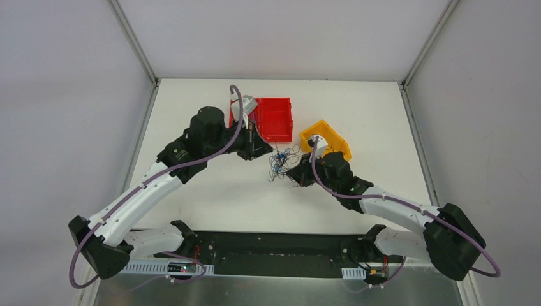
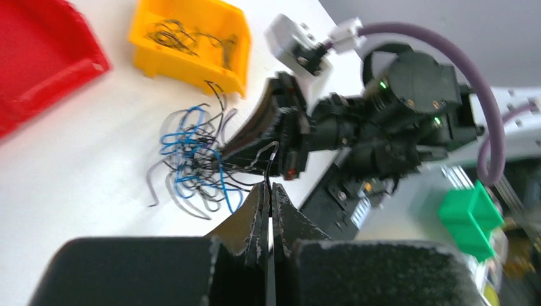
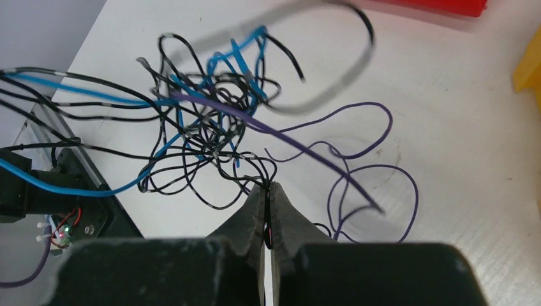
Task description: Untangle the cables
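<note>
The cables (image 1: pixel 281 162) lie in one tangle of blue, black and purple wires mid-table, between my two grippers. In the left wrist view the tangle (image 2: pixel 194 162) sits on the white table, and my left gripper (image 2: pixel 268 188) is shut on a thin black wire leading out of it. My left gripper (image 1: pixel 271 153) is at the tangle's upper left. My right gripper (image 1: pixel 291 173) is at its lower right. In the right wrist view my right gripper (image 3: pixel 267 187) is shut on black wire at the near edge of the knot (image 3: pixel 210 121). Purple loops (image 3: pixel 373 172) spread to the right.
A red bin (image 1: pixel 274 118) stands behind the tangle. To its right, a yellow bin (image 1: pixel 325 137) shows in the left wrist view as holding several dark wires (image 2: pixel 191 41). A green block (image 2: pixel 472 213) sits by the arm bases.
</note>
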Robot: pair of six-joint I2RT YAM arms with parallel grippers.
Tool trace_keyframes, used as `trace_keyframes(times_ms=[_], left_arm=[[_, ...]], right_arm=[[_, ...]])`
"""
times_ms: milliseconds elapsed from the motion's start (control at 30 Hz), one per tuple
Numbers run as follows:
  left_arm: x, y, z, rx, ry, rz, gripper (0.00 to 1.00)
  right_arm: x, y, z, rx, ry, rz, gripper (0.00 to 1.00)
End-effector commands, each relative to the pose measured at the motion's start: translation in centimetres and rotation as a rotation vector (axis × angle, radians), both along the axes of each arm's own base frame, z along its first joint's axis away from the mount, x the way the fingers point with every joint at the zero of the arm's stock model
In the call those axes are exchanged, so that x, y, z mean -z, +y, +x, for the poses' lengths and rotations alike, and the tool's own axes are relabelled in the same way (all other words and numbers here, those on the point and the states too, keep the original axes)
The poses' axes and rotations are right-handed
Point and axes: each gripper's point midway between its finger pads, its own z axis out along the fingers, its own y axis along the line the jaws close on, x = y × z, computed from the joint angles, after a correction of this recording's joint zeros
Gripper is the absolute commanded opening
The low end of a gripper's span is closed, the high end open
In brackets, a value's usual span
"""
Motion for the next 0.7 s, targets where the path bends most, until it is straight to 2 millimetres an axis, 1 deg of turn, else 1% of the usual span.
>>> trace_keyframes(times_ms=[0, 33, 67, 133, 200, 267, 300, 400, 500, 567, 667], left_arm=[[-1.9, 5.4, 3.8, -0.357, -0.107, 0.027, 0.0], [-1.6, 7.6, 4.7, -0.473, -0.113, 0.054, 0.0], [-0.9, 9.9, 5.5, -0.584, -0.111, 0.084, 0.0], [-0.1, 14.3, 6.2, -0.769, -0.111, 0.142, 0.0], [0.8, 18.0, 6.3, -0.909, -0.11, 0.202, 0.0], [1.6, 20.5, 5.9, -0.989, -0.117, 0.257, 0.0], [1.9, 21.3, 5.7, -1.013, -0.123, 0.279, 0.0], [2.7, 22.0, 5.3, -1.027, -0.128, 0.309, 0.0], [3.3, 22.0, 5.2, -1.022, -0.121, 0.325, 0.0], [3.4, 22.1, 5.3, -1.022, -0.12, 0.334, 0.0], [3.2, 21.6, 5.3, -0.99, -0.125, 0.332, 0.0]], right_arm=[[-2.3, -0.7, 1.9, 0.111, -0.071, 0.027, 0.0], [-2.3, -0.9, 2.1, 0.128, -0.072, 0.024, 0.0], [-2.2, -1.5, 2.7, 0.177, -0.076, 0.009, 0.0], [-1.7, -2.7, 3.5, 0.258, -0.074, -0.017, 0.0], [-1.5, -4.1, 4.4, 0.35, -0.075, -0.048, 0.0], [-1.2, -5.6, 5.1, 0.435, -0.075, -0.076, 0.0], [-1.1, -6.0, 5.2, 0.46, -0.077, -0.081, 0.0], [-1.3, -6.9, 5.4, 0.505, -0.085, -0.076, 0.0], [-1.7, -7.2, 5.5, 0.518, -0.097, -0.065, 0.0], [-2.1, -7.0, 5.3, 0.503, -0.11, -0.046, 0.0], [-2.7, -6.8, 4.9, 0.475, -0.136, -0.008, 0.0]])
